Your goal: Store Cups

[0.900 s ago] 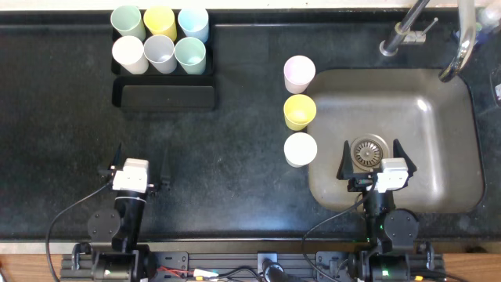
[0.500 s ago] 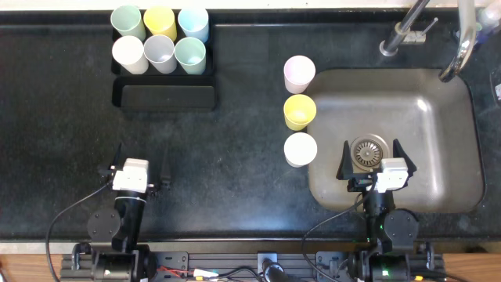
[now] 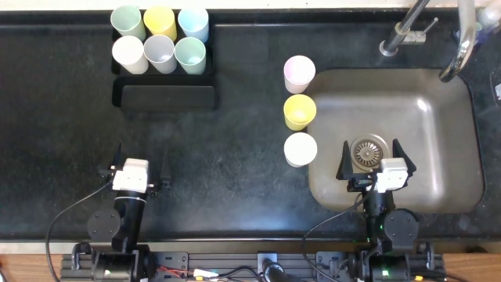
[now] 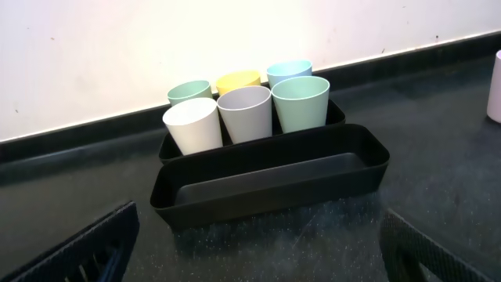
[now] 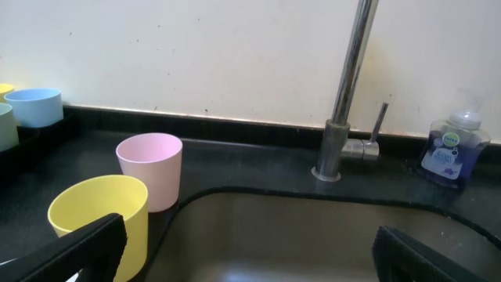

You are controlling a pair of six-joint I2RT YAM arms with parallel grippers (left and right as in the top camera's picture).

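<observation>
while left gripper [image 3: 141,165] gapes, right gripper [image 3: 373,159] too

Pink cup [image 4: 495,88] cut by picture edge, tap [image 5: 350,86] top cropped, rear yellow cup [image 4: 237,79] mostly behind grey cup [image 4: 246,111]

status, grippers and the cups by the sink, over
Left gripper, right gripper open, holding nothing. Pink cup, yellow cup, white cup upright beside the sink, not stored. Black tray holds six cups in back; no obstacle between.

Steel sink [image 5: 313,235] ahead between the spread jaws, yellow cup [image 5: 98,215] beside the left jaw, pink cup [image 5: 149,168] just beyond it, tap [image 5: 348,94] farther ahead, soap bottle [image 5: 452,149] beyond the right jaw.
</observation>
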